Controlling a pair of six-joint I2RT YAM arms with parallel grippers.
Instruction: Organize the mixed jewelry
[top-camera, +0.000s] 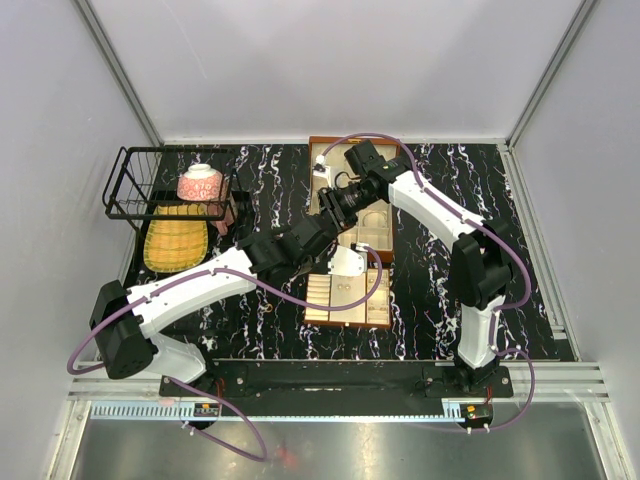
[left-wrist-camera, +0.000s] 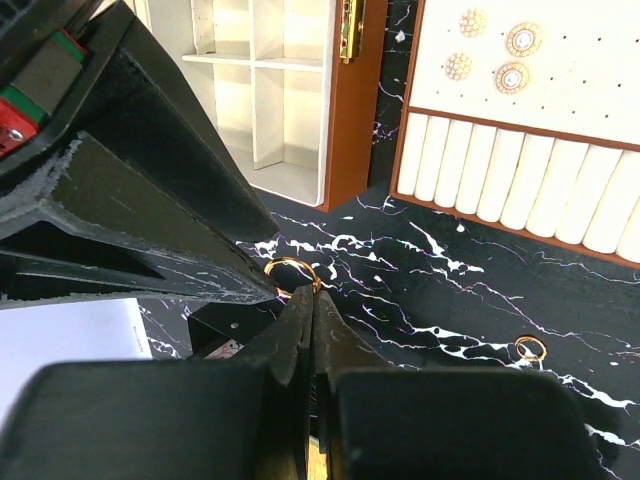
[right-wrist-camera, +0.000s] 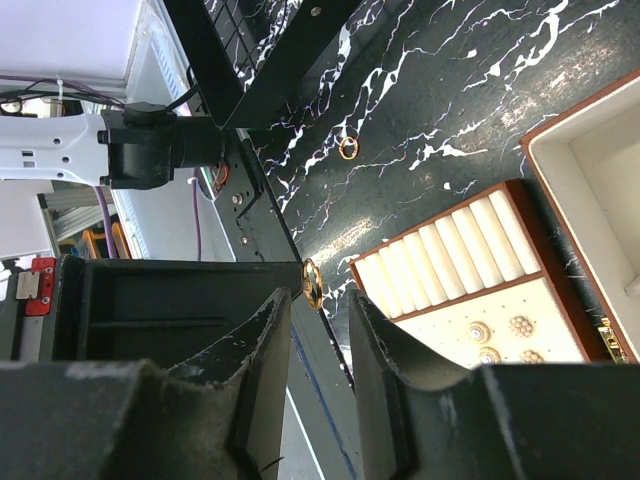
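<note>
Item: ring (right-wrist-camera: 312, 283) | we find it pinched in closed left jaws | right jaws parted, ring just ahead of their gap

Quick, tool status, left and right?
Left tool: closed on a small gold ring.
Right tool: open, holding nothing; the ring sits just off its fingertips.

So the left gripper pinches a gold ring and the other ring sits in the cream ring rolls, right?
No. The left gripper pinches a gold ring, but the other ring lies on the marble, outside the cream ring rolls, per the left wrist view.
</note>
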